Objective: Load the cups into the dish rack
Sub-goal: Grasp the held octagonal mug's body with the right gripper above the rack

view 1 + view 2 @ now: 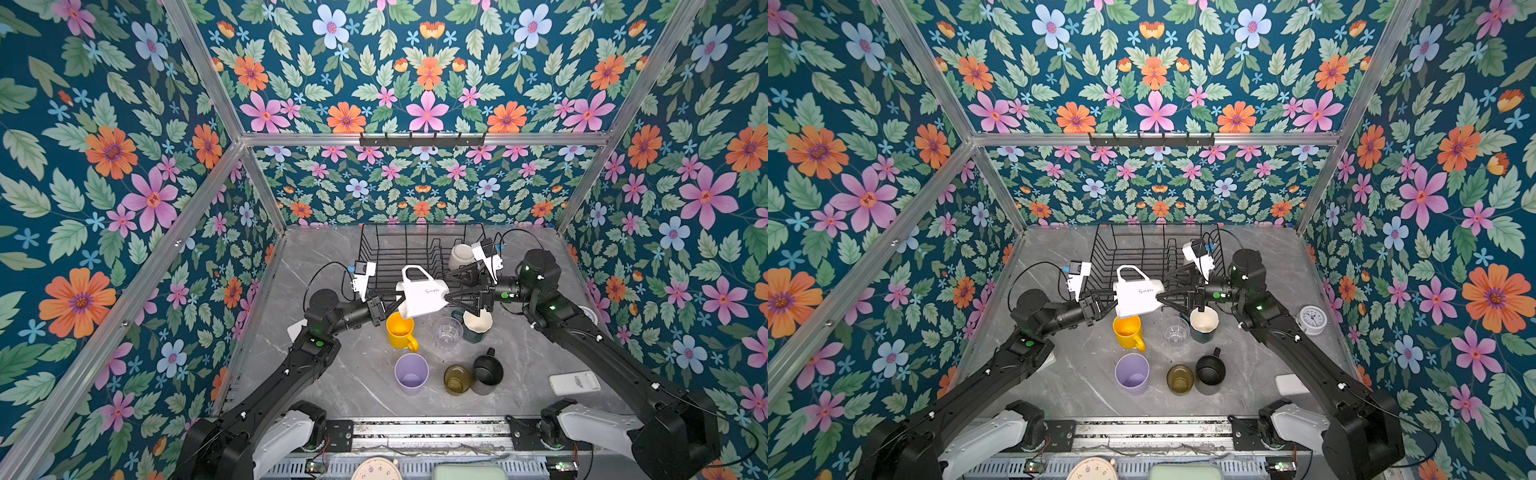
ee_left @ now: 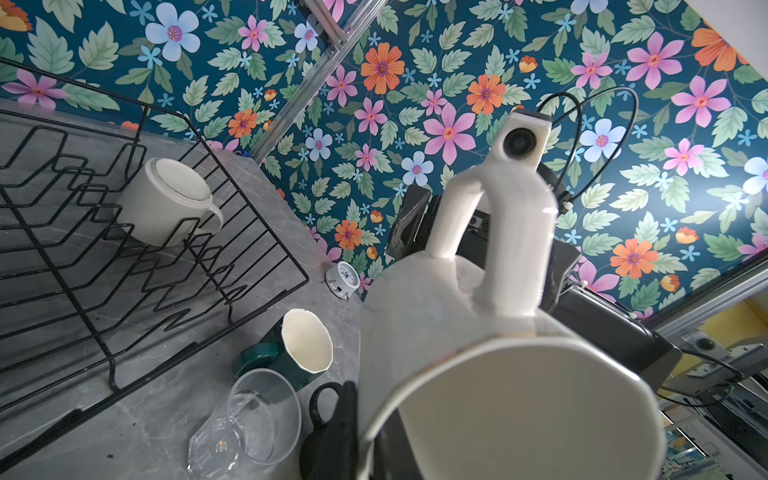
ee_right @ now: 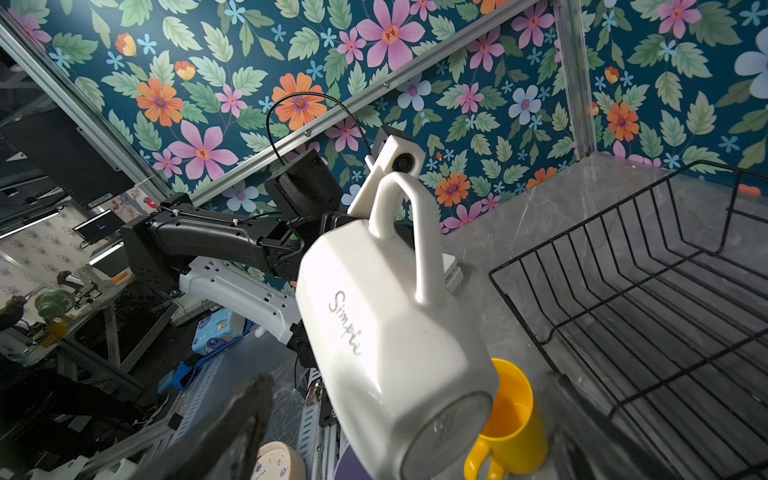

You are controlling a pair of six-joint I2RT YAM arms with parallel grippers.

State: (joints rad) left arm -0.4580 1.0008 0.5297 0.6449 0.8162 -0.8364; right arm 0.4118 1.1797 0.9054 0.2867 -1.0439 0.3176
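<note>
The white mug with script (image 1: 422, 295) (image 3: 386, 332) hangs on its side above the table, handle up, in front of the dish rack (image 1: 362, 253). My left gripper (image 1: 395, 301) (image 2: 365, 440) is shut on its rim. My right gripper (image 1: 448, 287) (image 3: 407, 436) is open, its fingers (image 3: 232, 428) either side of the mug's base end. A white mug (image 1: 460, 257) (image 2: 166, 208) sits upside down in the rack. On the table stand the yellow mug (image 1: 401, 330), clear glass (image 1: 449, 332), dark green mug (image 1: 477, 326), lilac tumbler (image 1: 411, 374), amber glass (image 1: 457, 379) and black mug (image 1: 487, 372).
A small white alarm clock (image 1: 1312, 320) stands by the right wall, beyond my right arm. A flat white box (image 1: 574, 382) lies at the front right. A black hook rail (image 1: 422, 139) hangs high on the back wall. Floral walls close in three sides.
</note>
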